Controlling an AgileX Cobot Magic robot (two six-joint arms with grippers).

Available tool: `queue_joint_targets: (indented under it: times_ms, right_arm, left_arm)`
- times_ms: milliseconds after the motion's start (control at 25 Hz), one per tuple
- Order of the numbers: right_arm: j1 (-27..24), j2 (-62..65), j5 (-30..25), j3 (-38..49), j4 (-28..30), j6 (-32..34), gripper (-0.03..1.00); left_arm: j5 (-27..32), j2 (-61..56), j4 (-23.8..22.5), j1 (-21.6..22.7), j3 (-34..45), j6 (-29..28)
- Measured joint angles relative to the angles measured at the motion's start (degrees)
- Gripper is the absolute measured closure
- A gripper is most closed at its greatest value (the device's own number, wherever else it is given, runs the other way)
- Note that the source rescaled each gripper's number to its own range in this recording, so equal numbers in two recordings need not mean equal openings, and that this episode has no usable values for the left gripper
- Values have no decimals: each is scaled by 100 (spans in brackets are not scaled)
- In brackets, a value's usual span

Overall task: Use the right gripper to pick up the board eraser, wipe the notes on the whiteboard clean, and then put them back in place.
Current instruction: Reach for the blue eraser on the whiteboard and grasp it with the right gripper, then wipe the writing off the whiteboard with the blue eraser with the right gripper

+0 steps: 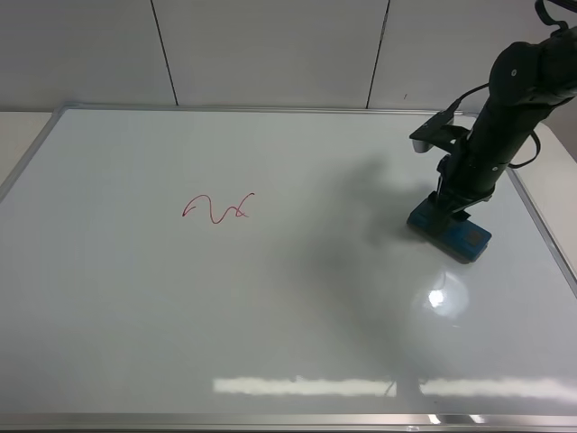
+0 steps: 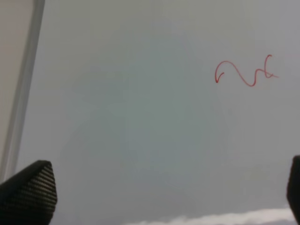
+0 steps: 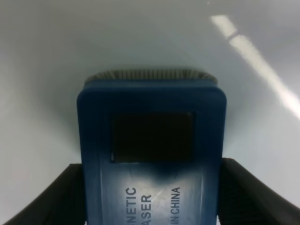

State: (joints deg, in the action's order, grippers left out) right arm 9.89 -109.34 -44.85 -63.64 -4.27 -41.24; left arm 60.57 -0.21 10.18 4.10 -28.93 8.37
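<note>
The whiteboard (image 1: 270, 316) fills most of the exterior view. The red notes (image 1: 219, 208) are a wavy scribble left of its middle and also show in the left wrist view (image 2: 246, 72). The teal-blue board eraser (image 1: 455, 233) lies on the board near its right edge. My right gripper (image 1: 448, 212) comes down on it from above. In the right wrist view its black fingers (image 3: 70, 192) press against both long sides of the eraser (image 3: 152, 136). My left gripper (image 2: 161, 192) is open and empty over the board's left part.
The board's silver frame (image 1: 541, 230) runs just right of the eraser and also shows in the left wrist view (image 2: 21, 93). Bright lamp glare (image 1: 437, 298) lies on the board in front of the eraser. A white panelled wall (image 1: 270, 45) stands behind.
</note>
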Motion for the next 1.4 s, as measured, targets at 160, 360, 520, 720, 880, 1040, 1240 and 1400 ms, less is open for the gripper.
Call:
queue_joint_targets:
  times_ms: [160, 360, 520, 720, 880, 1040, 1240, 1400]
  right_arm:
    - [108, 0, -27, -22, 51, 113, 94]
    - [349, 0, -283, -376, 65, 389, 94]
    - [590, 2, -433, -721, 70, 501, 94]
    - [863, 2, -518, -1018, 70, 527, 94]
    - [1057, 2, -591, -1209, 61, 396, 94]
    - [1234, -10, -737, -1473, -109, 215, 94]
    - [1509, -46, -727, -1707, -294, 43, 94]
    - [1776, -213, -732, -1937, -416, -66, 94]
  left_arm:
    - [0, 0, 0, 0, 0, 0]
    - [0, 0, 0, 0, 0, 0]
    - [0, 0, 0, 0, 0, 0]
    - [0, 0, 0, 0, 0, 0]
    - [0, 0, 0, 0, 0, 0]
    - [0, 0, 0, 0, 0, 0]
    - [0, 0, 0, 0, 0, 0]
    - [0, 0, 0, 0, 0, 0]
